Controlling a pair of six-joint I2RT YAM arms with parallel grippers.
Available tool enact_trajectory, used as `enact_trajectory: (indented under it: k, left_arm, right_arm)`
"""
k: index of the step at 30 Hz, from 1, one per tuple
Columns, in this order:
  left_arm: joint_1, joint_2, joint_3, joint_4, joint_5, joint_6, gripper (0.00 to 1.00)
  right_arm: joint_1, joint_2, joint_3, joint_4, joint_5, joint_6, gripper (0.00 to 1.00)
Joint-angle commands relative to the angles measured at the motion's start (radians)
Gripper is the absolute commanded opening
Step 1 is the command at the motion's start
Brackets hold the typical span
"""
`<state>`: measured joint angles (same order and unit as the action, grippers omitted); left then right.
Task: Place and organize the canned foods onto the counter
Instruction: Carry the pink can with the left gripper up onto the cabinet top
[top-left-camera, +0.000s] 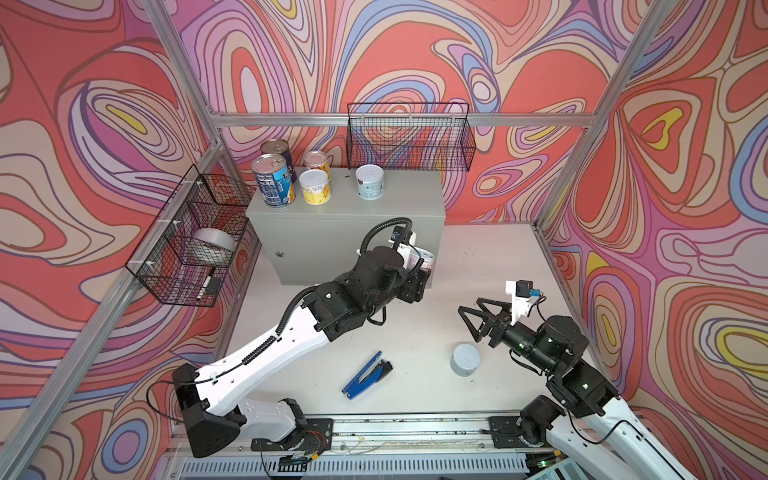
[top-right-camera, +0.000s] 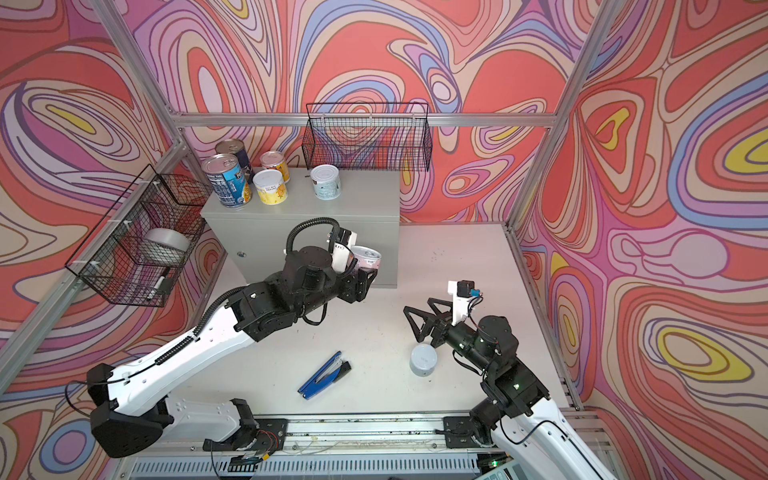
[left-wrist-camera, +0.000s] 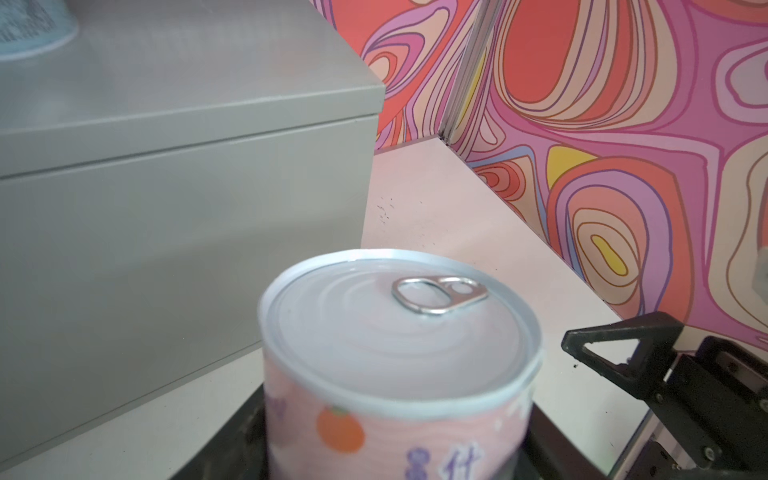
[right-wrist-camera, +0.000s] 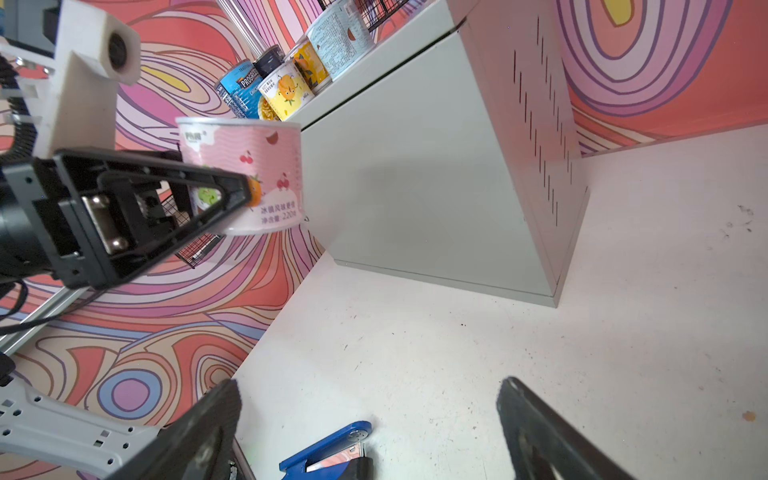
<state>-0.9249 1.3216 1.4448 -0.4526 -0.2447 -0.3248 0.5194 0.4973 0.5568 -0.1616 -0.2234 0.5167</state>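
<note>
The pink can (left-wrist-camera: 395, 365) fills the left wrist view, upright and clamped between the fingers of the left claw (top-right-camera: 368, 275), in front of the counter (top-left-camera: 345, 232). Five cans (top-left-camera: 314, 187) stand on the counter's top, at that claw's 10 o'clock in both top views. The right claw (top-left-camera: 468, 304) gapes wide and empty. A pale grey can (top-left-camera: 465, 358) stands on the table (top-left-camera: 415, 332), near that claw's 6 o'clock.
</note>
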Motion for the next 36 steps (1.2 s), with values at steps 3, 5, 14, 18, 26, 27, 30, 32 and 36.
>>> enact_trajectory:
  k: [3, 5, 14, 18, 26, 27, 30, 32, 36]
  left_arm:
    - [0.034, -0.015, 0.098, 0.01, -0.065, 0.038, 0.43]
    - [0.044, -0.01, 0.126, 0.012, -0.067, 0.046, 0.42]
    - [0.121, 0.065, 0.33, -0.037, -0.074, 0.102, 0.42]
    - [0.156, 0.116, 0.416, -0.054, -0.102, 0.116, 0.42]
    - [0.211, 0.2, 0.483, -0.012, -0.151, 0.148, 0.4]
    - [0.222, 0.205, 0.479, -0.004, -0.146, 0.141, 0.4]
    - [0.249, 0.225, 0.476, 0.019, -0.133, 0.129, 0.39]
    - [0.263, 0.238, 0.478, 0.033, -0.124, 0.122, 0.39]
    - [0.28, 0.271, 0.477, 0.069, -0.123, 0.104, 0.38]
  right_arm:
    - [0.006, 0.008, 0.009, 0.019, 0.002, -0.009, 0.98]
    - [0.005, 0.011, 0.005, 0.017, -0.005, -0.011, 0.99]
    - [0.005, -0.016, -0.043, 0.033, -0.016, -0.001, 0.99]
    - [0.006, -0.053, -0.065, 0.031, -0.013, 0.003, 0.99]
    - [0.005, -0.097, -0.068, -0.039, 0.024, -0.025, 0.99]
    - [0.005, -0.104, -0.066, -0.048, 0.03, -0.03, 0.99]
    - [0.005, -0.124, -0.067, -0.077, 0.044, -0.04, 0.98]
    - [0.005, -0.136, -0.071, -0.088, 0.049, -0.044, 0.98]
    - [0.006, -0.149, -0.087, -0.095, 0.057, -0.04, 0.98]
